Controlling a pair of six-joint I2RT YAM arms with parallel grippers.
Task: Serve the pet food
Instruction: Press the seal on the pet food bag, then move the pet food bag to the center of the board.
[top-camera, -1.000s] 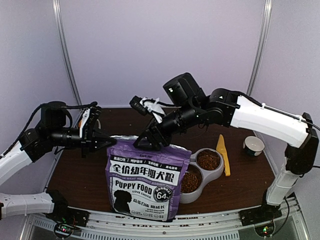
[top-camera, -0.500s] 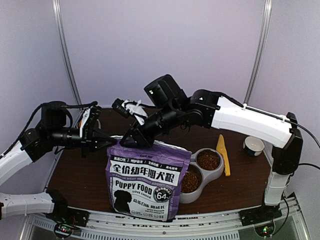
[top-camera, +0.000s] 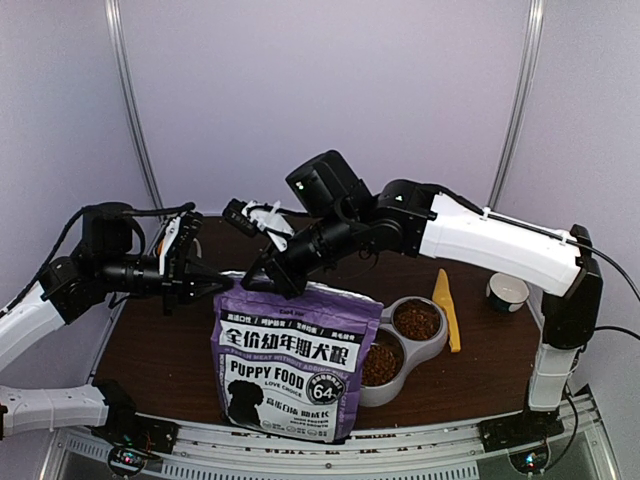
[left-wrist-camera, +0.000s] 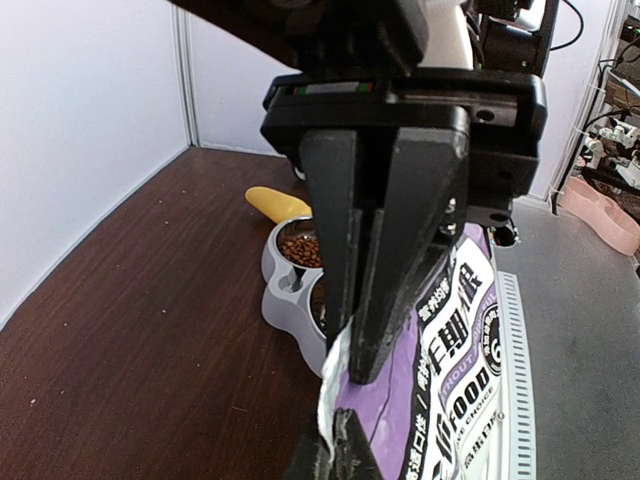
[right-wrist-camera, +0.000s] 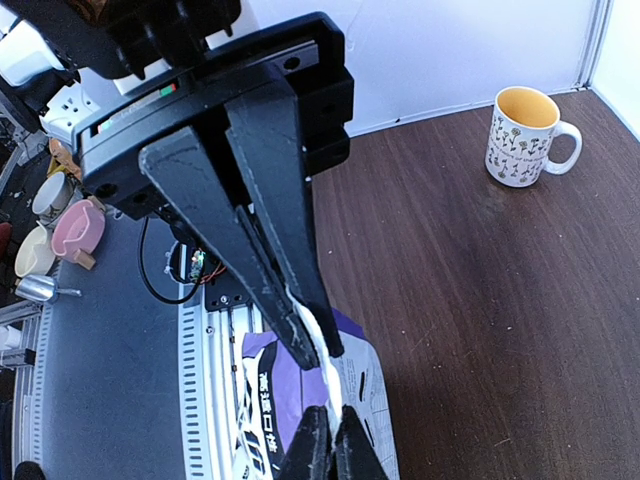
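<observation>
Bag: a tall purple-and-white "PUPPY FOOD" pouch stood upright on the dark brown wooden table, close to the table's front edge.
Left fingers: the left fingers were shut tight on the bag's top left corner, and the wrist view showed them pinching the pale lip of the pouch.
Right fingers: the right fingers were clamped closed on the same top edge, just to the right of the left pair. The white arm behind them reached in from the bag's right.
Pet food: the small reddish-brown kibble pellets lay in both wells of a grey plastic double bowl, which sat right against the bag's right side.
Scoop: a yellow plastic scoop lay flat on the table just past the bowl, further right of the bag.
Mug: a white ceramic mug with a small flower print and a yellow inside stood upright at the back left of the table, behind the left gripper.
</observation>
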